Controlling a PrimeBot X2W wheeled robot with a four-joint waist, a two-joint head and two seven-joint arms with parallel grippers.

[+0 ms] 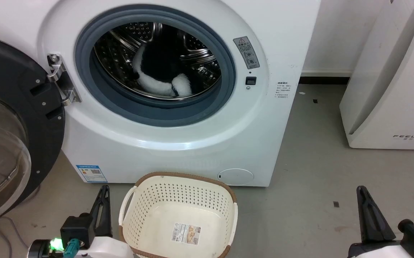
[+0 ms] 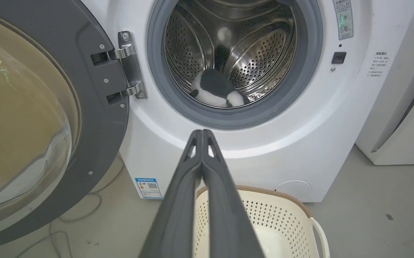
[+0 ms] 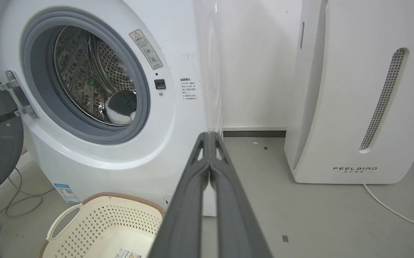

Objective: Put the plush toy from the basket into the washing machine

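The black-and-white plush toy [image 1: 160, 71] lies inside the steel drum of the white washing machine [image 1: 178, 143], whose black-framed glass door [image 1: 9, 129] stands swung open to the left. In the wrist views the plush toy [image 2: 216, 89] [image 3: 121, 106] rests at the drum's bottom. The cream perforated basket [image 1: 178, 193] sits on the floor in front of the washing machine, with only a label sticker [image 1: 186, 233] on its bottom. My left gripper [image 1: 103, 191] is shut, low beside the basket's left side. My right gripper [image 1: 362, 191] is shut, well to the right of the basket. Both grippers [image 2: 202, 133] [image 3: 210, 135] hold nothing.
A white FEELBAIRD appliance [image 1: 390, 89] stands right of the washer, with a white cable [image 3: 393, 209] trailing on the grey floor. Dark cables [image 3: 17, 200] lie under the open door. A strip of floor [image 1: 318, 161] separates washer and appliance.
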